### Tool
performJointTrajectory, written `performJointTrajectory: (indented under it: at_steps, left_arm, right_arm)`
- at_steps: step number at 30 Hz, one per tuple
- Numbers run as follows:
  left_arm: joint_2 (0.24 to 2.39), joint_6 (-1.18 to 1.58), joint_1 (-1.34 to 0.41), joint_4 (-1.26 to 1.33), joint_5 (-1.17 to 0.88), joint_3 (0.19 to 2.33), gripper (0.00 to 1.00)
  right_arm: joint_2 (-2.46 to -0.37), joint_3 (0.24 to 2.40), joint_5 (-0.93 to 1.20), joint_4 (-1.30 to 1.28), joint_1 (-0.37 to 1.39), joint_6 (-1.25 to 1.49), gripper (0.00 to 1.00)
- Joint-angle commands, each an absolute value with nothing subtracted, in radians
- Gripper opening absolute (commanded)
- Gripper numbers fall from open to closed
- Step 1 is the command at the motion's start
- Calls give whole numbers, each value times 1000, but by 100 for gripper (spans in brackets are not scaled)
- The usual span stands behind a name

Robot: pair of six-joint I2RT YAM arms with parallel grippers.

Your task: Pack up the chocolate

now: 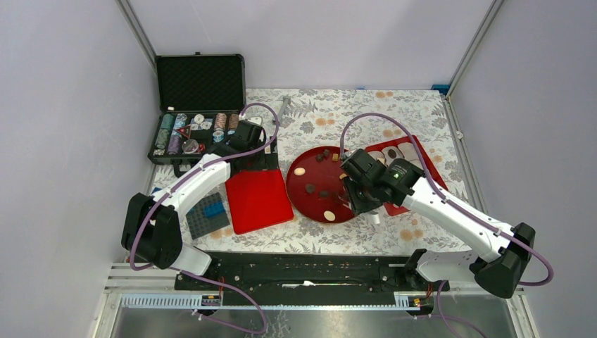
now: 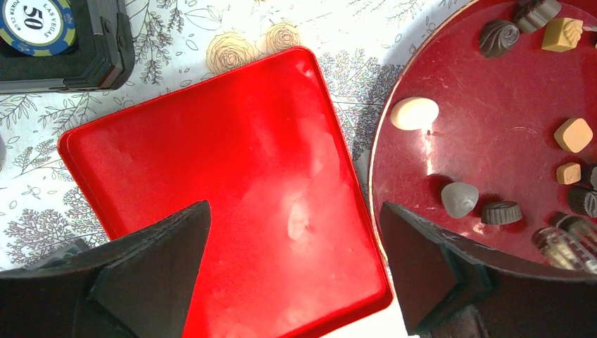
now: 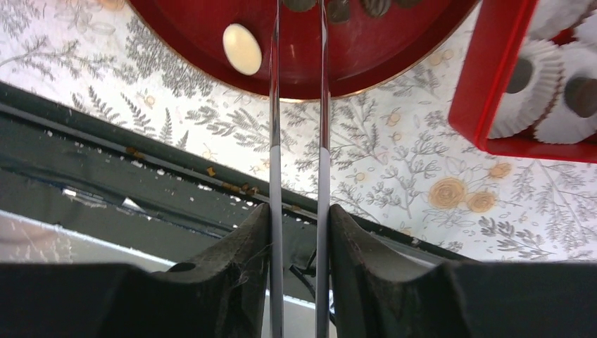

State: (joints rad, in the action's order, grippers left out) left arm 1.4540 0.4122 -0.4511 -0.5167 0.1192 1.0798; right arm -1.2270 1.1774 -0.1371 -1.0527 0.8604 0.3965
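Chocolate (image 2: 501,212) dots the plate (image 2: 493,141), right gripper (image 3: 299,211) clamping tongs (image 3: 275,176).

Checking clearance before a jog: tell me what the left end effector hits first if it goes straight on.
Most likely the red square tray: the left end effector, open, points down at it, the tray filling the space between its fingers. The round plate lies to one side. Depth is unclear.

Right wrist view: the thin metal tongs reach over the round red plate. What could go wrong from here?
1. The thin metal tongs, clamped in the right gripper, have slim blades; a small dark chocolate might slip out or skid across the round red plate.
2. Carried toward the white paper cups in the red tray, it could drop onto the floral tablecloth.
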Motion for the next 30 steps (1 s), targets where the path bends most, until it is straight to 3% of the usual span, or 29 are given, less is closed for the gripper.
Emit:
performJointTrajectory:
  at_steps: [1, 8, 21, 30]
  left_arm:
    - [1447, 411, -446, -473, 117, 1078, 99]
    - [1440, 407, -446, -473, 114, 1077, 99]
    - [1434, 400, -446, -477, 110, 1083, 99]
    - [1448, 399, -446, -478, 112, 1083, 99]
  right_arm:
    - [-1223, 1265, -272, -1056, 870, 391, 27]
    - [-1228, 1340, -411, -1037, 811, 387, 21]
    - [-1200, 1285, -404, -931, 354, 319, 19]
    - [-1194, 1178, -417, -818, 180, 291, 20]
